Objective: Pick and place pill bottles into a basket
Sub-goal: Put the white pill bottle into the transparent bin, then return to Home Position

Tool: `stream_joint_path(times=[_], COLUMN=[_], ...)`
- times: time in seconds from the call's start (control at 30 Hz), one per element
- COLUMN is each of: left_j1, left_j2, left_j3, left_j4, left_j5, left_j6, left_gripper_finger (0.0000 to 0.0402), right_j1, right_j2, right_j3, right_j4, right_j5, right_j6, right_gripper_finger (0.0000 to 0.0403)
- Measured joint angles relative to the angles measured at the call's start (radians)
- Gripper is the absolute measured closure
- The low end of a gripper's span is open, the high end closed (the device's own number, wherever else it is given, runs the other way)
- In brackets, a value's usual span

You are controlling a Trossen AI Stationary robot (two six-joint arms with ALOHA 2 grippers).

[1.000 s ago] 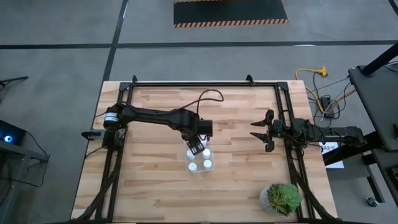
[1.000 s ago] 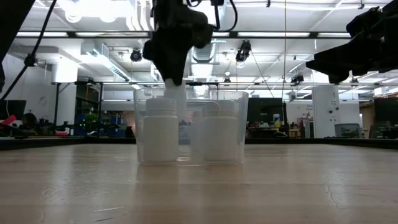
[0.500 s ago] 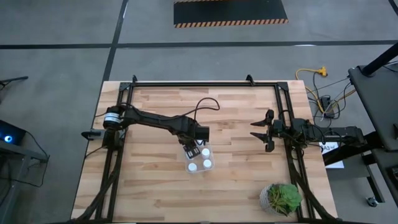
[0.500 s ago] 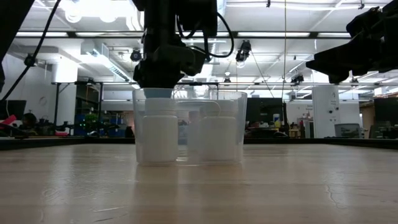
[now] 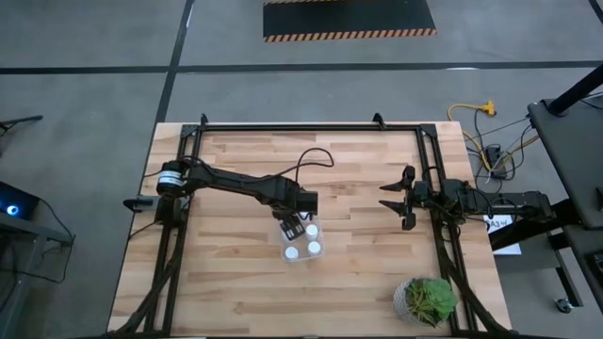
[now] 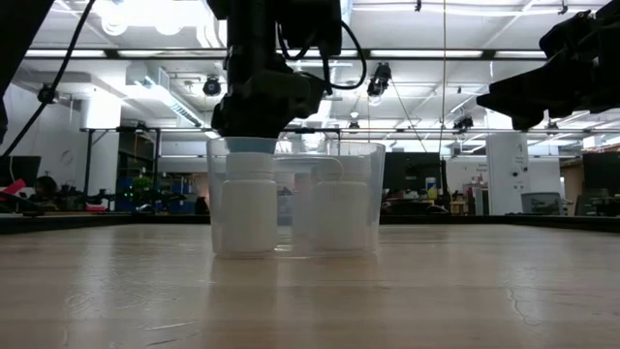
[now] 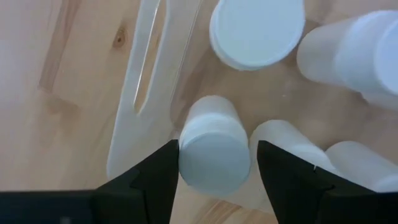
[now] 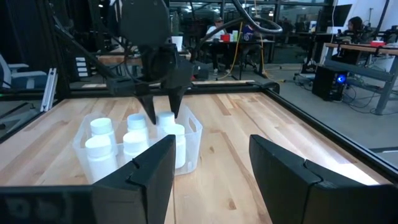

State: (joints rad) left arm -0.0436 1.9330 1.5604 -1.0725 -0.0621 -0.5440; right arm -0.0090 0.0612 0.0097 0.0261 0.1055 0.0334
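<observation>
Since a second ago the left hand (image 5: 295,226) has come down from above the rim into the back corner of the clear, see-through plastic rectangular basket with rounded corners (image 5: 285,254), and the small white cylindrical pill bottle with a white cap (image 7: 214,154) it carried now stands on the basket floor. In the left wrist view that bottle sits directly between the two dark fingers (image 7: 157,180), which stand a little apart on either side of its cap; whether they touch it I cannot tell. The bottle stands upright, long axis vertical, cap up, close against the basket wall. Just beside it more white bottles (image 7: 257,31) stand upright in the same basket; the right wrist view shows five caps (image 8: 102,126) grouped inside, with the left hand's fingertips (image 8: 163,111) dipping among them. The basket rests on the pale wooden counter (image 5: 358,273), a little left of centre. Farther off, the right hand (image 5: 402,200) waits raised near the counter's right edge, its jaws partly apart and empty. A green potted plant (image 5: 426,299) stands at the near right corner.
</observation>
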Motion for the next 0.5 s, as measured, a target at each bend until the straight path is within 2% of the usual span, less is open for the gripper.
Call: stream_joint_path(times=[0.13,0.27,0.4,0.5], left_j1=[-0.007,-0.024,-0.057,-0.092], left_j2=[-0.021,-0.081,-0.174,-0.256], left_j3=[0.000,-0.006,-0.026,-0.043], left_j4=[0.026,0.088,0.142,0.166], left_j5=[0.000,-0.025,-0.120,-0.256], left_j6=[0.009,0.087,0.177,0.225], left_gripper_finger=[0.0201,0.0200,0.0199,0.0199], right_j1=[0.000,0.000,0.000,0.000], right_j2=[0.000,0.000,0.000,0.000], right_j3=[0.000,0.000,0.000,0.000], right_j4=[0.000,0.000,0.002,0.004], right_j5=[0.000,0.000,0.002,0.001], right_j6=[0.000,0.000,0.000,0.000], right_gripper_finger=[0.0209,0.0209,0.0209,0.0209])
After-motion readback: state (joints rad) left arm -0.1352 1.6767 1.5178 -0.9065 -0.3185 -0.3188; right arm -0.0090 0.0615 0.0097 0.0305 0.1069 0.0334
